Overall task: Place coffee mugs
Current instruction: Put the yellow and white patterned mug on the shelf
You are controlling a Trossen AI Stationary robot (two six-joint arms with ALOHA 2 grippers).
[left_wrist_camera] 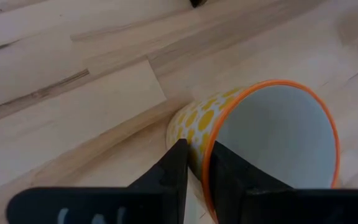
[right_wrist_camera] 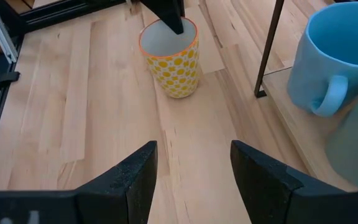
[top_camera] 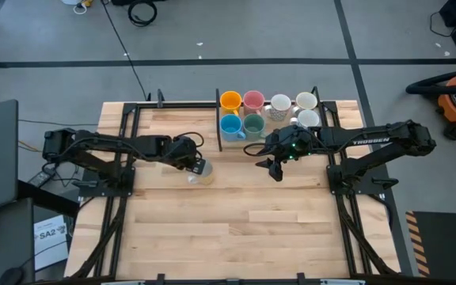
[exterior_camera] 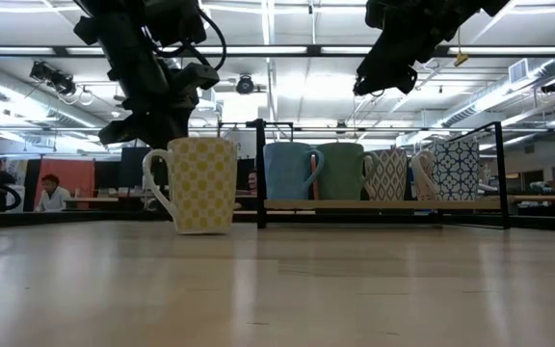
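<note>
Open workshop hall behind, ceiling strip lights, people seated far back at the low view's left edge. Wooden counter (top_camera: 236, 229) in a black frame.

Left pincer (left_wrist_camera: 194, 168): over the counter's middle-left, fingers narrow, clamped on the rim of the yellow-dotted mug (top_camera: 199, 169). One finger (left_wrist_camera: 174, 171) sits outside the wall, the other inside the mouth. Mug stands upright on the counter, orange rim, pale inside, handle toward the low camera's left (exterior_camera: 201, 183). It sits apart from the rack, just off its near-left corner.

Right pincer (right_wrist_camera: 191, 171): hanging above the counter beside the rack's front edge, fingers half open, holding nothing. In its wrist view the yellow-dotted mug (right_wrist_camera: 171, 56) lies ahead of it, the left arm's finger dipping into the mouth.

Rack (top_camera: 219, 127): black frame with a low shelf at the counter's far side, seven mugs on it.
- orange mug (top_camera: 230, 101), back row, leftmost
- pink mug (top_camera: 252, 100), next to it
- two white mugs (top_camera: 280, 105) and (top_camera: 305, 100), further right
- light blue mug (top_camera: 230, 125), front row left
- teal-green mug (top_camera: 253, 124), beside the blue one
- another white mug (top_camera: 309, 119), front right, partly under the right arm

Low view shows the blue and green mugs side by side, two patterned white ones to their right.
</note>
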